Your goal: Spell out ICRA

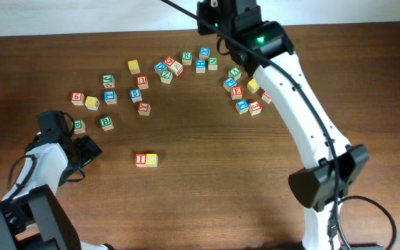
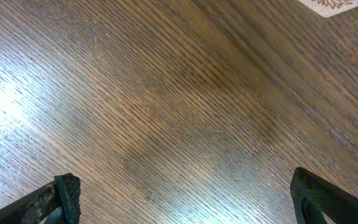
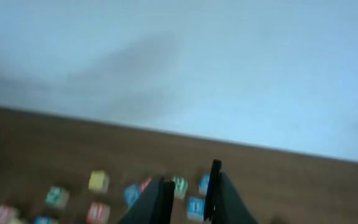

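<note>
**Two letters placed, two to go**

Two small wooden alphabet cubes are sitting side by side and touching: the red-faced "I" cube (image 1: 141,160) and, just right of it, the yellow-faced cube (image 1: 151,160). We are judging the word half built. The green-faced "R" cube (image 1: 187,57) is lying well beyond the "I" cube, among the scattered blocks toward the far edge of the dark wooden table (image 1: 207,201). We are not managing to pick out the red-faced "A" cube at this size. The right gripper (image 3: 191,174) is hanging high over that scatter, jaws nearly closed and gripping nothing. The left gripper (image 2: 185,190) is hovering left of the "I" cube, jaws spread wide over bare wood.
</note>
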